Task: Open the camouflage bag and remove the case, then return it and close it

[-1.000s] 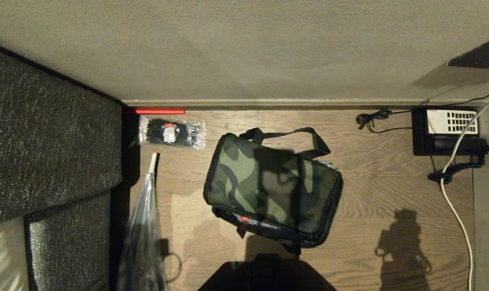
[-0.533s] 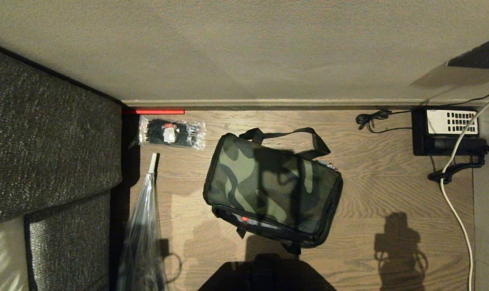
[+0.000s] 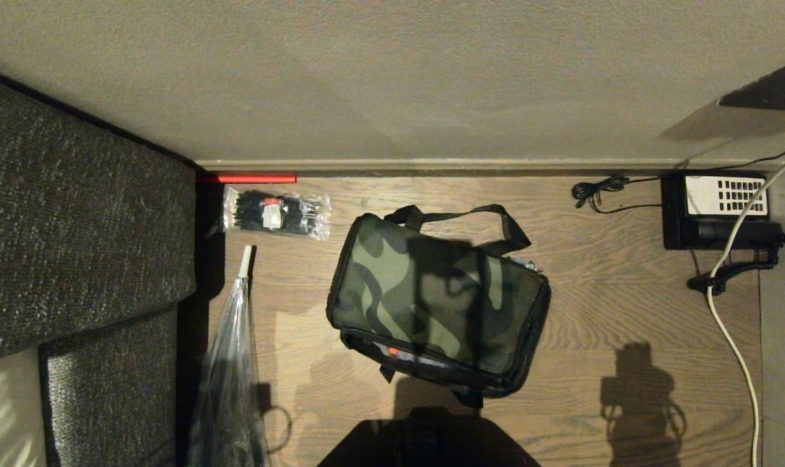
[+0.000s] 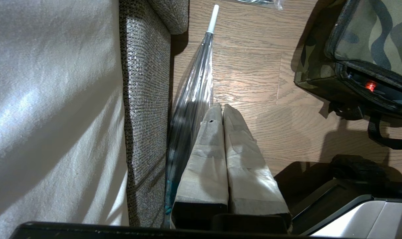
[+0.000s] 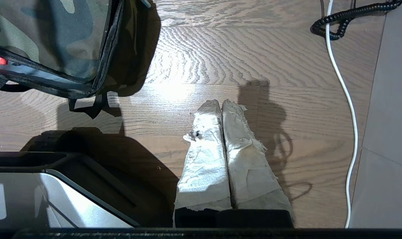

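Camouflage bag (image 3: 438, 305) flat on the wooden floor (image 3: 600, 298), taken here as the landmark, lid down, 1 black carry strap (image 3: 460, 217) looping from its far edge toward the wall (image 3: 392, 78). Zip along the bag's near edge gaping a little, with a small red spot (image 3: 393, 351) and a sliver of something dark showing in the slit; whether that is the case cannot be told. Left of the bag, near its far corner, a clear packet of black items (image 3: 276, 213); beyond that packet, along the skirting, a red strip (image 3: 246, 178). Also left of the bag, a clear folded umbrella (image 3: 230, 370) with a white tip, lying against a dark woven sofa (image 3: 81, 220). Well to the right of the bag, a black telephone (image 3: 720, 211) with white keypad, a coiled black cord (image 3: 733, 271) and a white cable (image 3: 733, 324) running down the floor. Left gripper (image 4: 222, 108) high over the floor between the umbrella and the bag's near left corner, its 2 paper-wrapped fingers (image 4: 204, 159) pressed together, nothing between them. Right gripper (image 5: 221, 103) over bare floor off the bag's near right corner, apart from the bag, its 2 wrapped fingers (image 5: 204, 159) likewise pressed tight and empty.
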Robot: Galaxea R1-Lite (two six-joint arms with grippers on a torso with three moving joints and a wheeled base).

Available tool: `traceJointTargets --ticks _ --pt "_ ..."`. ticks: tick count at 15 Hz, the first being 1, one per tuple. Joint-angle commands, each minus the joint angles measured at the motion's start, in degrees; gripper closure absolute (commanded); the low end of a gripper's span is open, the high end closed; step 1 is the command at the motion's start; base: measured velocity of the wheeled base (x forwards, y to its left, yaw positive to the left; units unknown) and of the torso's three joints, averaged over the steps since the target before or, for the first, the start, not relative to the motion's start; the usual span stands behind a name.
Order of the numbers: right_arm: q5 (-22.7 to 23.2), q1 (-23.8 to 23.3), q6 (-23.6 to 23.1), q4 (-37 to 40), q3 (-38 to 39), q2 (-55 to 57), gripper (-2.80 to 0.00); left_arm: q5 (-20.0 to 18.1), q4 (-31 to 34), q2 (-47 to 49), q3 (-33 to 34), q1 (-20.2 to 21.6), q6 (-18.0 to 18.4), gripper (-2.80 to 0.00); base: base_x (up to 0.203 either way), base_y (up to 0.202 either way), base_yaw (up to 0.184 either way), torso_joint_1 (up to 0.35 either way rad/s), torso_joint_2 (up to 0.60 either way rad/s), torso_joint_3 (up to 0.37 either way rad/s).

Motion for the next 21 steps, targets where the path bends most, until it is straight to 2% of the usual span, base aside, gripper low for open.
traceJointTargets --ticks 1,10,21 --pt "-0.01 0.01 -0.01 0.16 0.03 0.25 0.00 0.03 -0.01 -0.11 0.16 0.01 -0.05 0.00 0.000 0.000 0.000 0.000 0.00 0.000" --pt "-0.01 0.01 -0.01 0.16 0.11 0.25 0.00 -0.05 -0.01 -0.02 0.18 0.00 -0.22 0.00 0.000 0.000 0.000 0.000 0.00 0.004" --pt "-0.01 0.01 -0.01 0.16 0.03 0.25 0.00 -0.05 -0.01 -0.02 0.18 0.00 -0.22 0.00 0.000 0.000 0.000 0.003 0.00 0.188"
